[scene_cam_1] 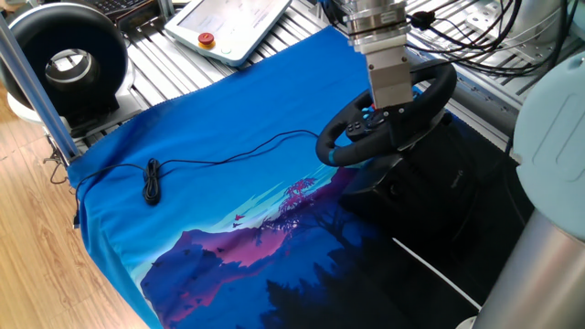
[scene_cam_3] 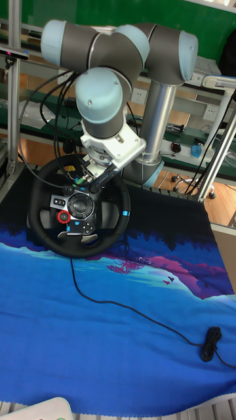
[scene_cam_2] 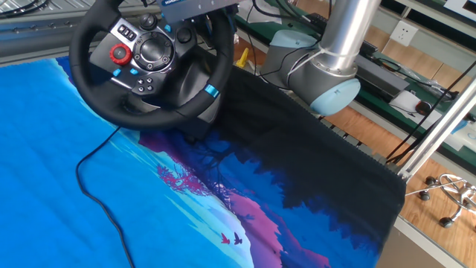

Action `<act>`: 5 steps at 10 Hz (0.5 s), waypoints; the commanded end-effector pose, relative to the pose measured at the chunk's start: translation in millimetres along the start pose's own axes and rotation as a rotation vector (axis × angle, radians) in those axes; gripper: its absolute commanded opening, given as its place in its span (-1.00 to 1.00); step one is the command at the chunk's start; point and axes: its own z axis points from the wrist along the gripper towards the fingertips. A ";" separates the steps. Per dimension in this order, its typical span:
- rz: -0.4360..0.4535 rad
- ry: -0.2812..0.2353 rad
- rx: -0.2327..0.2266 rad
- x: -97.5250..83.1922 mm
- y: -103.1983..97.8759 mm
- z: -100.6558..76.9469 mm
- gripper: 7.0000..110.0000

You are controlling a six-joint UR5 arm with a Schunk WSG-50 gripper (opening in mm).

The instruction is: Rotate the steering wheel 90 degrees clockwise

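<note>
Steering wheel [scene_cam_3: 80,211] sits at the robot-side end of the counter [scene_cam_1: 164,68], on its black base [scene_cam_1: 393,187], over the dark part of the blue printed cloth [scene_cam_1: 228,201]. The rim is tilted back, face toward the open cloth.

Blue rim stripe [scene_cam_3: 126,213] reads at the right side of the rim in the tall fixed view, slightly below hub height; in the other fixed view it [scene_cam_2: 211,91] sits at the lower right of the rim. Red hub button [scene_cam_2: 117,53] is left of the hub centre.

Tool [scene_cam_3: 98,182] is down on the upper part of the wheel, between hub and top rim, with the arm [scene_cam_3: 105,98] directly above it. In one fixed view the tool's grey body [scene_cam_1: 388,73] covers the contact point, and the other fixed view only catches its lower edge [scene_cam_2: 197,6] at the top of the frame. I cannot tell from here whether the fingers are spread or pinched on the rim.

Wheel's black cable [scene_cam_1: 228,151] runs from under the wheel across the cloth and passes through a small coiled bundle [scene_cam_1: 152,181] and on to the edge of the cloth.

Off the cloth: a black ring-shaped device [scene_cam_1: 64,59] with a white centre at the counter corner, and a white pendant [scene_cam_1: 228,26] with a red button beside it.
</note>
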 end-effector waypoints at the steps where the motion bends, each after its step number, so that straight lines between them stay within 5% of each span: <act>1: 0.007 -0.002 0.005 -3.0 -1.1 -0.3 -1.00; 3: -0.006 0.012 -0.002 2.0 0.2 -1.6 -1.00; 4: -0.021 0.014 -0.004 4.5 0.1 -3.3 -0.71; 5: -0.027 0.011 -0.001 4.8 -1.1 -4.3 -0.71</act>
